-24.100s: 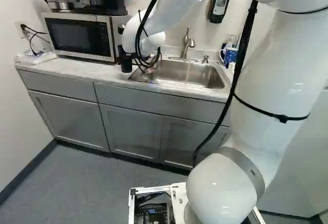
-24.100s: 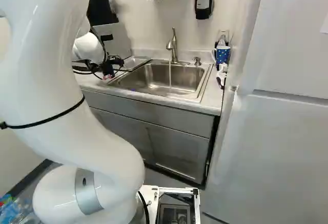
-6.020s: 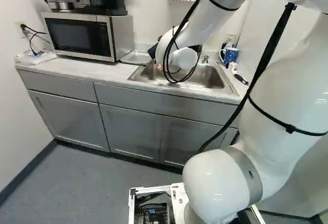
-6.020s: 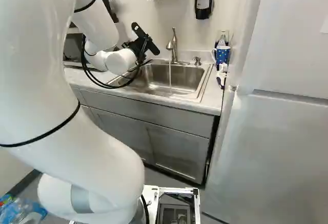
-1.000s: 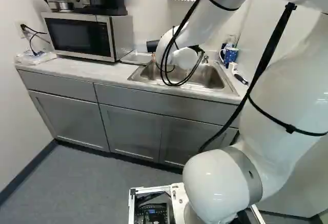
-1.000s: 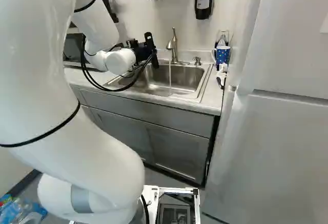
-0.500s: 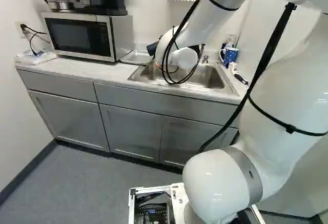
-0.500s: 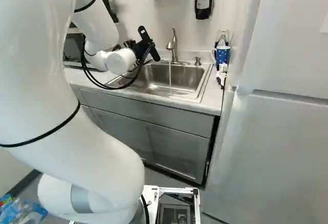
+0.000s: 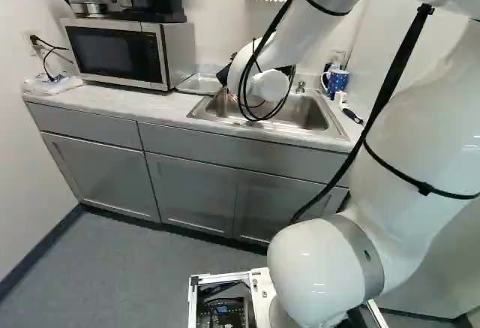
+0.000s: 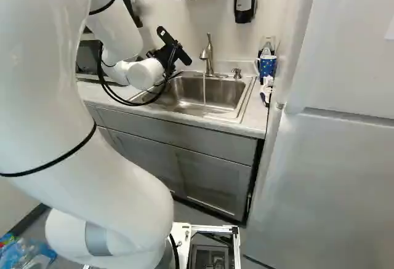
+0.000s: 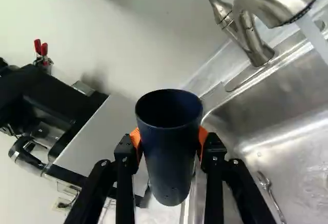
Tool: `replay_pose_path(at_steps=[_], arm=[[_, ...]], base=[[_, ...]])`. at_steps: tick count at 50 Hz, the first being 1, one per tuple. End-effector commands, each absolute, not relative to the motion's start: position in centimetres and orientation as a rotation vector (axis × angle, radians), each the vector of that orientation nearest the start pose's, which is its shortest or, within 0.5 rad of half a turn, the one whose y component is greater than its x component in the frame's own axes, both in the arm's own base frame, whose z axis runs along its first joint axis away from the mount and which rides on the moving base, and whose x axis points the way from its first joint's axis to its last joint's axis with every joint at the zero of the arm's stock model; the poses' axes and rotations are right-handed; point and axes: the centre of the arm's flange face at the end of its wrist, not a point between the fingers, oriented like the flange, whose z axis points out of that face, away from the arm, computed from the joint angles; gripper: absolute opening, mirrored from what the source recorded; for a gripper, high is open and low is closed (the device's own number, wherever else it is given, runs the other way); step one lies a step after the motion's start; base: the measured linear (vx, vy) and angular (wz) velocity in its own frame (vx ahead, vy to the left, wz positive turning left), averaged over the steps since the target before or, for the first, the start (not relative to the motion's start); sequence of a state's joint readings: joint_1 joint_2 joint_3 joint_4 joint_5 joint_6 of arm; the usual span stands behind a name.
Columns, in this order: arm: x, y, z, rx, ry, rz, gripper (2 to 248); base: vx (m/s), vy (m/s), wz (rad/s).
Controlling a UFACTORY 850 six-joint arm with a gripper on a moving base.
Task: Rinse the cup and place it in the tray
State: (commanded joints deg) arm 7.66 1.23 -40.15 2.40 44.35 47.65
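Step in hand: rinsing, judged from the running faucet (image 10: 208, 53) and the cup (image 11: 170, 152) held close to the sink (image 10: 212, 100). The pictures do not show whether the cup has had water in it. In the wrist view it is apart from the stream (image 11: 313, 37), which falls beyond it on the faucet side.

Claw (image 11: 169, 141): closed on the cup, an orange pad (image 11: 203, 138) pressed to either side of the wall. The mouth faces back towards the wrist camera; compared with the lean of the faucet, the cup appears tilted, mouth roughly upward. It is in the air near the sink's end next to the tray (image 9: 199, 83), which lies on the table (image 9: 120, 101) between sink and microwave (image 9: 124, 54).

Next move: if rinsing is unfinished, bring the mouth across under the stream, then tip the cup to drain into the basin. If finished, carry it the short way to the tray and set it down. Likely risk: residual water spilling on the table, or a wet wall slipping between the pads.

Arm pose: the arm (image 9: 409, 110) rises from its base joint, arches high and forward, then descends to the sink. The wrist (image 10: 144, 73) is low, close to the tray-side end of the basin, with cables (image 10: 138, 104) looped beneath.
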Motion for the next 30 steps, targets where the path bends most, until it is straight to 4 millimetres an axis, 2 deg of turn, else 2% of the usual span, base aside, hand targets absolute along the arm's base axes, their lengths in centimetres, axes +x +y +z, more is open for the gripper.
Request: replay_pose_path(at_steps=[30], arm=[[47.16,6.08,52.67,-1.982,0.443,-1.786,123]], base=[[0.000,0.000,0.000]])
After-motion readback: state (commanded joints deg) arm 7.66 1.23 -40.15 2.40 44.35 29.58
